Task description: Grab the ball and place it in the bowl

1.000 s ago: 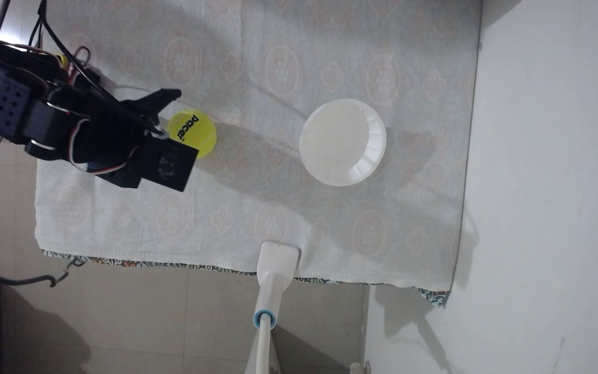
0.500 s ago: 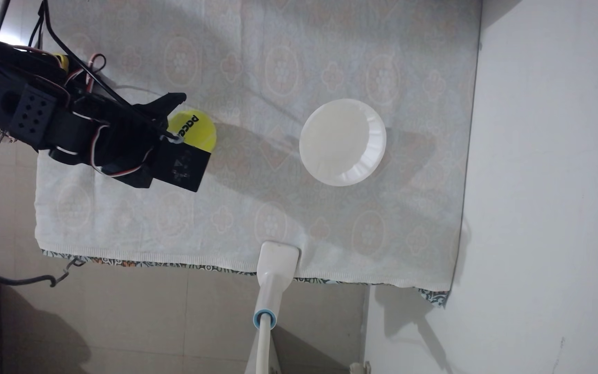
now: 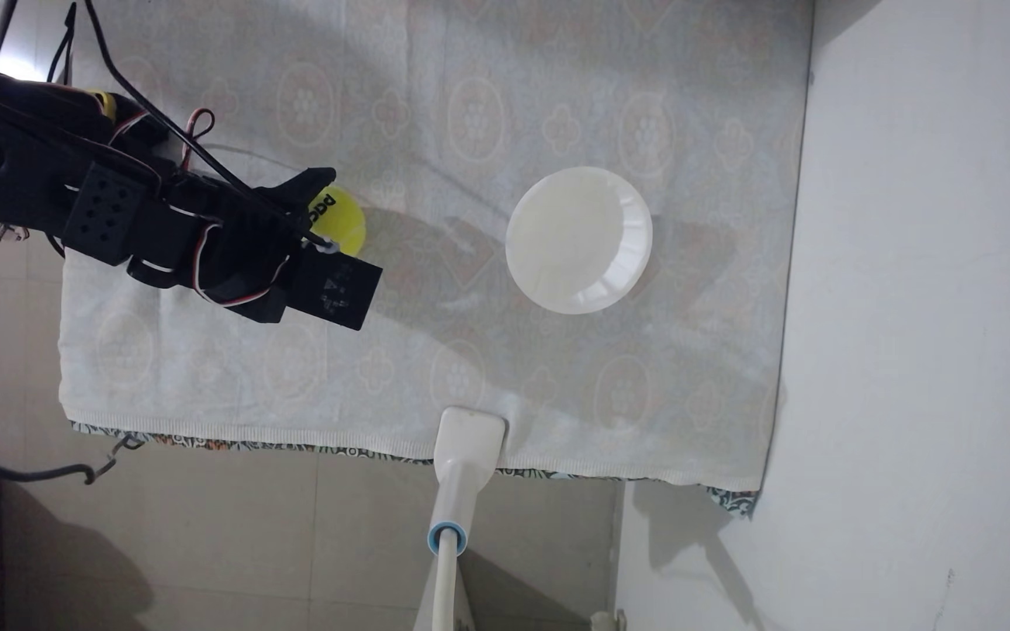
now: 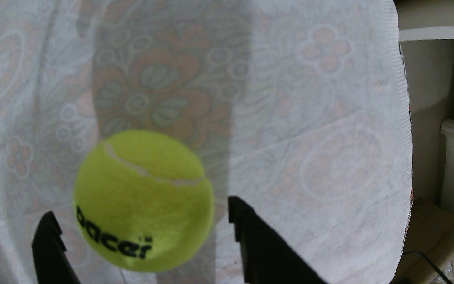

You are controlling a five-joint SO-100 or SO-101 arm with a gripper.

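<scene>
**A:** Ball (image 3: 341,224) first: where is the gripper (image 4: 138,215) around it?

**B:** In the wrist view the jaws are spread wide, one black finger (image 4: 47,245) left of the ball (image 4: 142,200), the other right of it. The ball sits between them, nearer the left finger, with cloth showing on both sides, so nothing is pinched. I cannot tell whether either finger touches the fuzz.

**A:** And against the frames before?

**B:** In the fixed view the arm has slid rightward over the ball. A second ago the whole "pacer" word showed; now the gripper (image 3: 332,200) covers the ball's left half and part of the lettering. The ball itself has not shifted on the tablecloth (image 3: 430,364), nor has the bowl (image 3: 578,239).

**A:** How does the ball look?

**B:** Fuzzy yellow-green, a pale seam curving over its top, black lettering low on its face in the wrist view. It rests on the patterned cloth, well left of the bowl in the fixed view.

**A:** The bowl?

**B:** White, round, ribbed on its right inner rim.
</scene>
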